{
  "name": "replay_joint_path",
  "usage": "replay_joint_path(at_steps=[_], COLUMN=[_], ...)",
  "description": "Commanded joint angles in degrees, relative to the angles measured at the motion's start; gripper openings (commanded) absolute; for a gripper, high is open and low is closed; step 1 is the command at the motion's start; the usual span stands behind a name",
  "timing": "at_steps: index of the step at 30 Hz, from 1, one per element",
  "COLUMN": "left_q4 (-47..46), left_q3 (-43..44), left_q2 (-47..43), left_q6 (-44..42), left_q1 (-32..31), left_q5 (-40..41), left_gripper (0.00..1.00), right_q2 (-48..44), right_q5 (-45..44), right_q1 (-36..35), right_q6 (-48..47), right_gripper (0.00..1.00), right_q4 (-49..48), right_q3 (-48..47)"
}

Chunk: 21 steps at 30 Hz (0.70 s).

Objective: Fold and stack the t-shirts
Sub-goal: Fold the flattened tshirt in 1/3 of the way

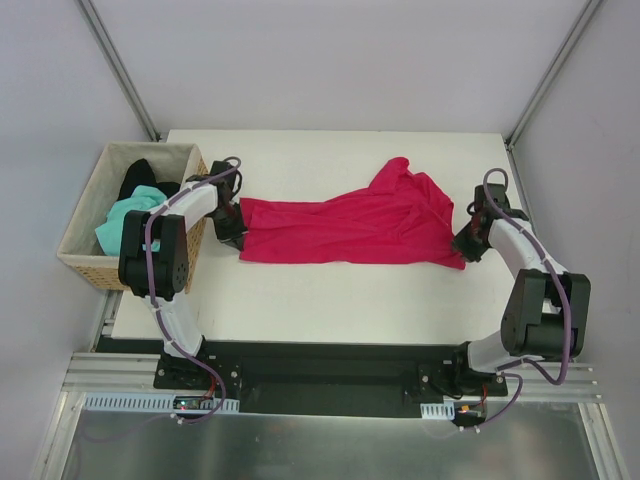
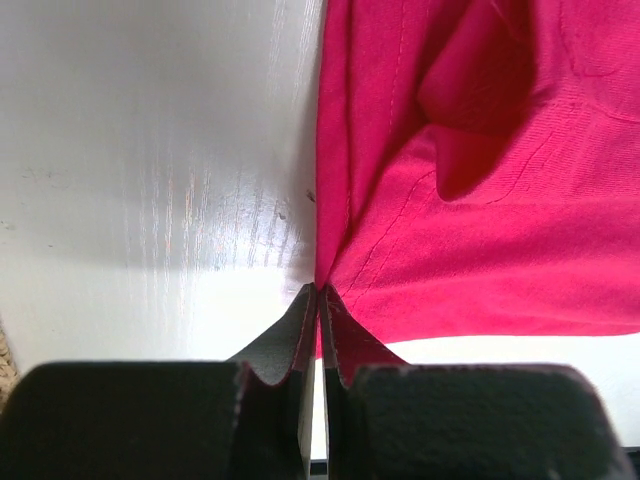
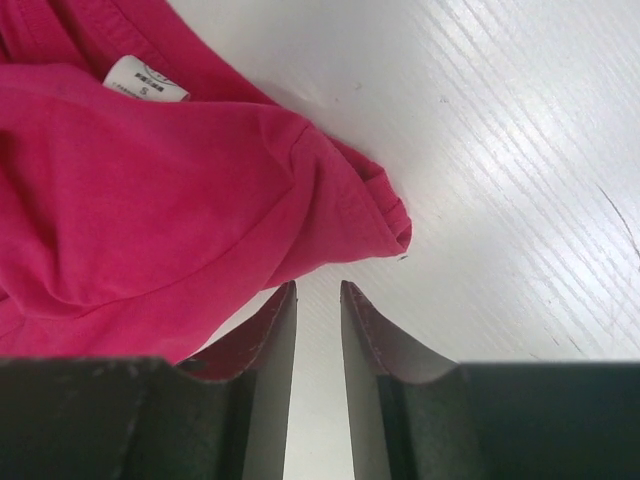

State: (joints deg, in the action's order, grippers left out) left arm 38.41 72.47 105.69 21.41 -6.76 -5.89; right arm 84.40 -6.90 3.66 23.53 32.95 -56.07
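Observation:
A crimson t-shirt (image 1: 350, 226) lies stretched across the middle of the white table (image 1: 330, 300), bunched toward its right end. My left gripper (image 1: 232, 226) is shut on the shirt's left edge; in the left wrist view the red cloth (image 2: 480, 200) is pinched between the closed fingertips (image 2: 320, 292). My right gripper (image 1: 466, 246) sits at the shirt's right end, open by a narrow gap, with nothing between its fingers (image 3: 275, 330). The shirt's corner (image 3: 385, 225) lies on the table just beyond those tips. A mint-green t-shirt (image 1: 125, 218) and a black t-shirt (image 1: 138, 176) lie in the basket.
A tan wicker basket (image 1: 90, 268) stands at the table's left edge, beside the left arm. A white size label (image 3: 145, 80) shows inside the crimson shirt's collar. Grey walls and metal frame posts surround the table.

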Motion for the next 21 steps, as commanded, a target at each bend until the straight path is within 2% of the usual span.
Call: replay_joint_path(at_steps=[1, 7, 19, 21], left_q4=[2.72, 3.33, 5.27, 5.53], left_q3=[2.33, 3.38, 6.63, 6.81], left_q2=[-1.63, -1.28, 0.22, 0.13], left_q6=[-1.11, -1.19, -1.28, -1.37], left_q1=[-0.18, -0.09, 0.00, 0.00], left_q5=[0.88, 1.67, 2.20, 2.64], left_gripper=[0.00, 0.00, 0.00, 0.09], right_q2=[1.20, 3.40, 11.13, 11.92], right_q5=[-1.28, -0.84, 0.04, 0.22], right_q1=[0.73, 1.00, 0.82, 0.56], right_q6=[2.49, 3.01, 0.20, -0.33], right_gripper=[0.26, 0.24, 0.24, 0.24], right_q4=[-1.31, -1.84, -0.34, -0.08], right_q3=[0.18, -1.14, -13.62, -14.76])
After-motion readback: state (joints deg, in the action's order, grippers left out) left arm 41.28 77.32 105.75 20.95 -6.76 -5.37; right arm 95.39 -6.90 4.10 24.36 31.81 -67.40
